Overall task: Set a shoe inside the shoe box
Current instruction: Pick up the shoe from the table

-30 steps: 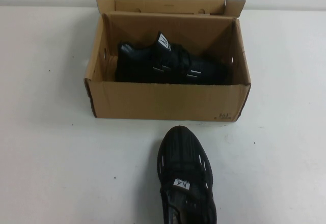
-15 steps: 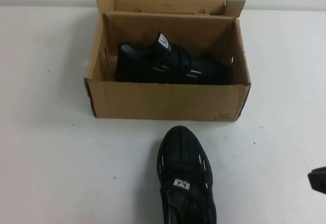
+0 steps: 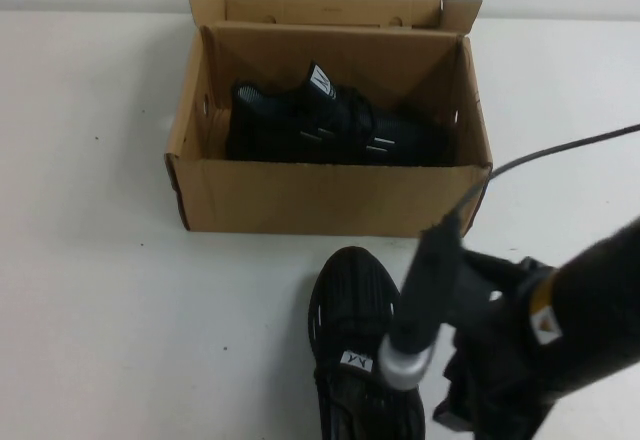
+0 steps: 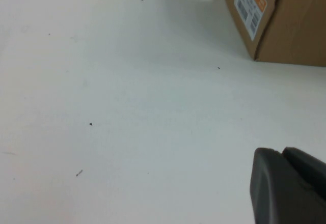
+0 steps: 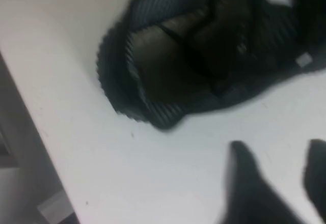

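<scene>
A black shoe (image 3: 350, 300) lies on the white table in front of the open cardboard shoe box (image 3: 320, 200), toe toward the box. Another black shoe (image 3: 320, 125) lies inside the box. My right gripper (image 3: 462, 410) hangs well above the table off the loose shoe's right side, near its heel. In the right wrist view this gripper (image 5: 275, 147) is open and empty, with the shoe's heel opening (image 5: 193, 56) just beyond it. My left gripper (image 4: 281, 151) is shut and empty above bare table, out of the high view. A corner of the box (image 4: 285, 20) shows beyond it.
The right arm (image 3: 590, 310) and its cable (image 3: 560, 150) cross the table's right side and hide part of the loose shoe. The table's near edge (image 5: 30, 132) runs close behind the shoe's heel.
My right arm has swung in from the right edge and now reaches over to the loose shoe's right side. The shoes and the box have not moved.
</scene>
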Tool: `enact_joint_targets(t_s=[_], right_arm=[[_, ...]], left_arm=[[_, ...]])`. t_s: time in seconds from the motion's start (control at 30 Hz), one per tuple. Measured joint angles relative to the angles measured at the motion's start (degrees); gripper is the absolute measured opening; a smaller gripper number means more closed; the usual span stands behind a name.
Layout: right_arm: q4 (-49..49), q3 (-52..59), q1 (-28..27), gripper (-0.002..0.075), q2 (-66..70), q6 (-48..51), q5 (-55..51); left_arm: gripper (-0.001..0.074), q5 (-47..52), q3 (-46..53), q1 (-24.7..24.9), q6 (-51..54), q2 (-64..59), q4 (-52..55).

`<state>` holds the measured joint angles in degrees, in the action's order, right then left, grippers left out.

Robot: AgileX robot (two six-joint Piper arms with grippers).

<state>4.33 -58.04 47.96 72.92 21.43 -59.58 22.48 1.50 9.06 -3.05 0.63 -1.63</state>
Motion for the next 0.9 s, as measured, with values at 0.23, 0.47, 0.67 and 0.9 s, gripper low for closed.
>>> enact_joint_targets(t_s=[0.23, 0.47, 0.67, 0.9], right_arm=[[-5.73, -10.25, 7.27, 0.0586, 11.15, -5.76, -0.89], [-10.44, -14.65, 10.22, 0.0573, 15.45, -10.14, -1.35], [-16.45, -14.58, 10.36, 0.0563, 19.82, -12.84, 0.91], [-21.21, -14.58, 10.24, 0.0556, 24.1, -15.61, 3.42]], left_arm=[[-0.0004, 0.0, 0.0, 0.0, 0.0, 0.0, 0.0], [-0.0004, 0.0, 0.0, 0.0, 0.0, 0.0, 0.0], [-0.0004, 0.0, 0.0, 0.0, 0.0, 0.0, 0.0], [-0.0004, 0.0, 0.0, 0.0, 0.0, 0.0, 0.0]])
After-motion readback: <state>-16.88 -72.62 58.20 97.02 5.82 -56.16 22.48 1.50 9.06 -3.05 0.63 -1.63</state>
